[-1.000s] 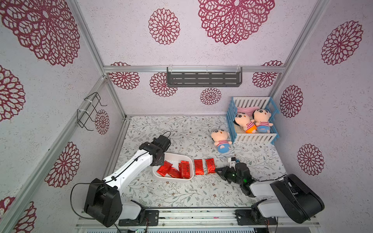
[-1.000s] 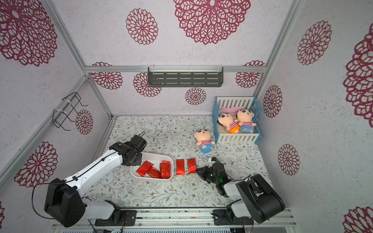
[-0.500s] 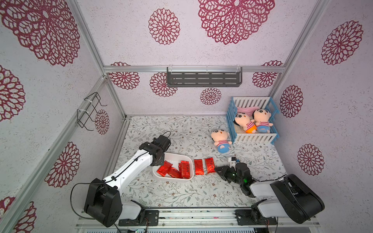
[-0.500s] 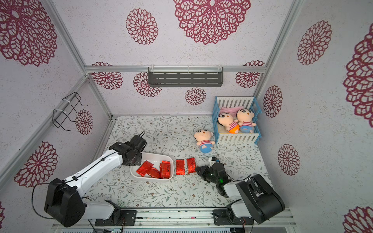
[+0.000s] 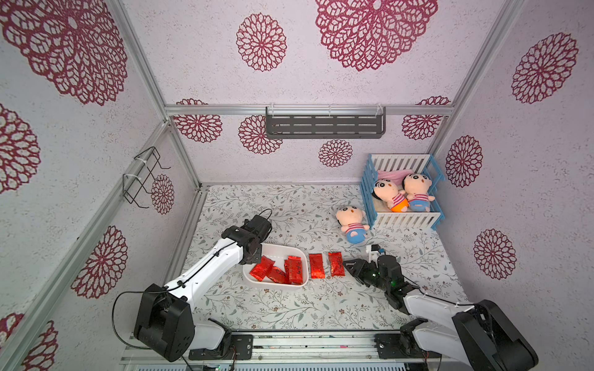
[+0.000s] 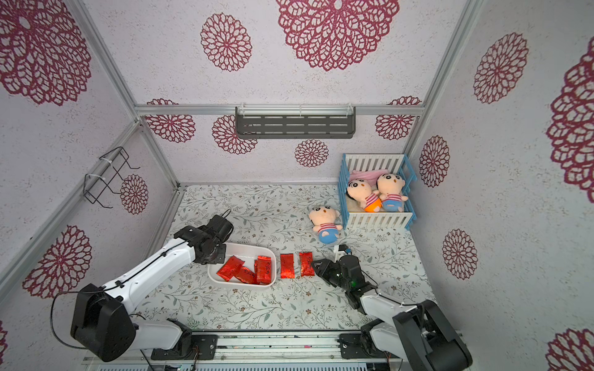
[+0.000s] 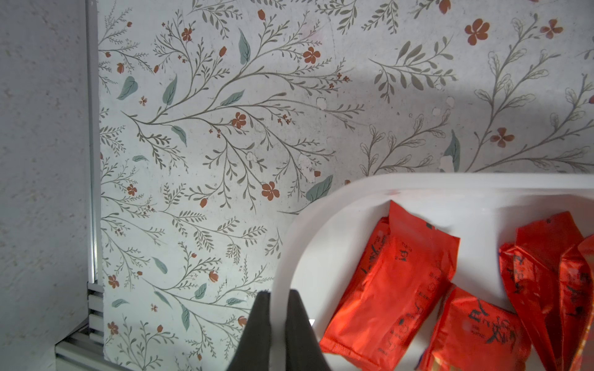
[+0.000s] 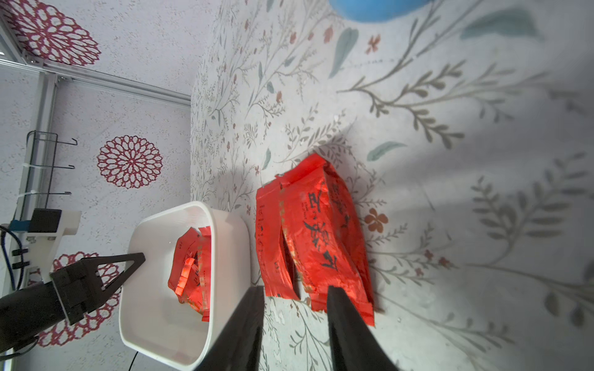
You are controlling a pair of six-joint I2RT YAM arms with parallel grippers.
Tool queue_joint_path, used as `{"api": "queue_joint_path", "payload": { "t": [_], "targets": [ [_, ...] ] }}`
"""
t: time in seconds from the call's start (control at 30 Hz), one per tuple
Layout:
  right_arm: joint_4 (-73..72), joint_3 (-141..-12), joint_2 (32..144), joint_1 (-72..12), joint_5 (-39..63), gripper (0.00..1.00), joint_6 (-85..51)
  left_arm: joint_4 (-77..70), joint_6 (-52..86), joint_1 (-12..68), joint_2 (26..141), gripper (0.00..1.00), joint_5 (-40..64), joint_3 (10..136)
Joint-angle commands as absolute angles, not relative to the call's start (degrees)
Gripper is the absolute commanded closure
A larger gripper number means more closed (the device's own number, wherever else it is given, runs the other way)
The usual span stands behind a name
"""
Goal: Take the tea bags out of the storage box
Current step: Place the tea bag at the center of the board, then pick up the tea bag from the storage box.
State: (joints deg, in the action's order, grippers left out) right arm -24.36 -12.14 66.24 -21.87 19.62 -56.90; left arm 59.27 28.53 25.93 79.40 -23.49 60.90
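**Two sachets out on the table, box pinned by its rim**

The left gripper [image 7: 279,295] was clamped narrow on the rim of the shallow white plastic storage box [image 5: 279,249], at the end nearer the left wall. Two of the small flat red foil tea bags [image 5: 315,265] lay side by side on the floral-printed tabletop [image 5: 289,208], just beside the box's other end. The remaining tea bags lay heaped inside it. The right gripper [image 8: 295,289] sat low by the outer bag, jaws parted, gripping nothing.
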Motion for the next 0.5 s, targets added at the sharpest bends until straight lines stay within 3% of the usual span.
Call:
{"api": "queue_joint_path", "payload": {
  "t": [0.0, 0.23, 0.47],
  "targets": [
    [-19.3, -15.6, 63.9, -22.2, 16.9, 0.61, -50.9, 60.3, 28.1, 25.7, 79.4, 1.0, -24.5, 61.2],
    [-12.2, -30.2, 68.7, -33.2, 12.7, 0.63, -40.8, 60.2, 28.1, 25.7, 79.4, 1.0, -24.7, 61.2],
    [1.8, -51.5, 86.1, -46.8, 2.7, 0.63, -38.0, 60.4, 28.3, 25.7, 79.5, 1.0, -25.0, 61.2]
  ]
}}
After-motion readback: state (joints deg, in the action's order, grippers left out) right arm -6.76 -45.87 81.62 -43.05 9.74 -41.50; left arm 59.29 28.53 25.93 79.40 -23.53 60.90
